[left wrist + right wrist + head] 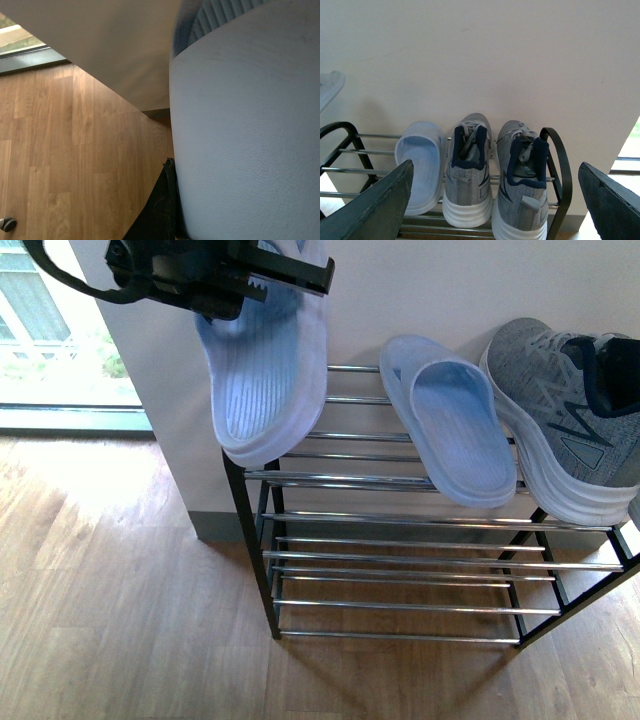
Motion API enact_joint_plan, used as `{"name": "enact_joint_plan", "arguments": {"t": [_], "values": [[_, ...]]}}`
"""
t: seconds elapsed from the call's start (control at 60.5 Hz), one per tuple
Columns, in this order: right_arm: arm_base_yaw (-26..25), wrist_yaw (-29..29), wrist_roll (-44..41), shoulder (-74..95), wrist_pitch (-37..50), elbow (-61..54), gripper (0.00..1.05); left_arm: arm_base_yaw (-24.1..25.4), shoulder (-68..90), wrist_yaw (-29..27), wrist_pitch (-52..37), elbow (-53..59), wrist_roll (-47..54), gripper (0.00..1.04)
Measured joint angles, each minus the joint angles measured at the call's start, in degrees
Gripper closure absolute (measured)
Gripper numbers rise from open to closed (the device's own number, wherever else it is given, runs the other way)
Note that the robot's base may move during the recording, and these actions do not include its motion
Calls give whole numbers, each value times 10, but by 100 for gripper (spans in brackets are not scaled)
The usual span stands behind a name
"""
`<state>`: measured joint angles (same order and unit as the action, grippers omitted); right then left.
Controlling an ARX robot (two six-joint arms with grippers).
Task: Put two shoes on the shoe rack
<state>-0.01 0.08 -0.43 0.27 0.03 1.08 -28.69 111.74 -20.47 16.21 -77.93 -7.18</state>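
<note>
Two grey knit shoes (468, 180) (520, 195) stand side by side, heels toward me, at one end of the shoe rack's (560, 170) top tier. In the front view only one shoe (560, 410) shows, at the right end of the shoe rack (400, 555). My right gripper (496, 167) is open and empty, back from the heels. My left gripper (300, 275) is shut on a light blue slipper (265, 380), which hangs heel-down with its lower end at the top bars on the rack's left end. That slipper (245, 140) fills the left wrist view beside one black finger (162, 210).
A second light blue slipper (460, 430) lies on the top tier between the held one and the shoe; it shows as the slipper (420, 165) beside the shoes. A pale wall (450, 290) backs the rack. Wooden floor (110, 590) lies at the left, a window (40, 330) beyond.
</note>
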Motion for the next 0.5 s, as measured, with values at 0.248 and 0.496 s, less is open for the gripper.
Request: {"name": "enact_joint_plan", "arguments": {"t": [0.248,0.496], "values": [[0,0,0,0,0,0,9,2,114,38,33,-110,37,103],[0,0,0,0,0,0,9,-12,205,42,68,-206,58,103]]}}
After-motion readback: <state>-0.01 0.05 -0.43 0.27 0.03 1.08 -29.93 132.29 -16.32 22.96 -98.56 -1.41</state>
